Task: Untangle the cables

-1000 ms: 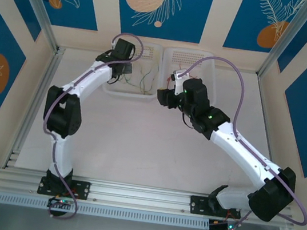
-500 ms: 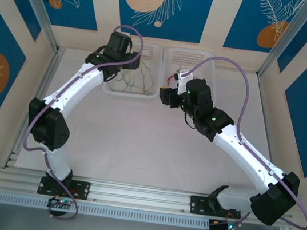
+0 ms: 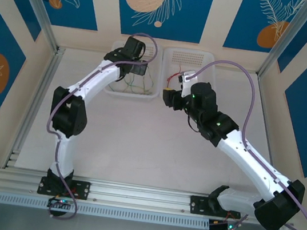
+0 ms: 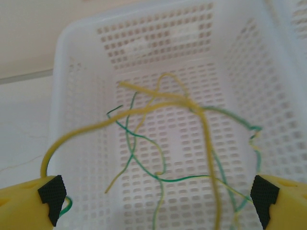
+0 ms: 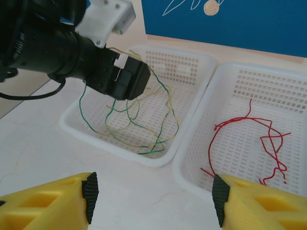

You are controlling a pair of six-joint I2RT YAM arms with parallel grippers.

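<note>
1. Your left arm has swung its elbow back in from the far left. The left claw [image 3: 137, 66] now sits further right over the left basket [image 3: 145, 96] than it did half a second ago.
2. Left claw [image 4: 158, 193]: fingers stand wide apart at the frame's lower corners, with nothing pinched between them. One yellow strand arcs down close to the left fingertip [image 4: 52, 191]. You cannot tell whether it rests on the fingertip.
3. The yellow cables [image 4: 158, 106] and green cables [image 4: 144, 165] lie in the left basket, crossing each other at several spots. The densest knot sits near the basket's middle, ahead of the claw.
4. Your right arm has hardly moved over the same second. The right claw [image 3: 169, 97] hovers over the table just before the gap between the two baskets.
5. Right claw [image 5: 153, 194]: fingers are spread and carry nothing.
6. The red cables [image 5: 268, 139] lie by themselves in the right basket [image 5: 192, 184], touching no other colour.
7. Reading: the shift looks like a re-aim, not a pull, since the claw has moved and grips nothing. Red appears sorted out. Yellow and green are the remaining work, so the task seems past its start but not near done.
8. Risk: closing on the crossing would likely lift both colours together. A free strand end looks the safer pick.
</note>
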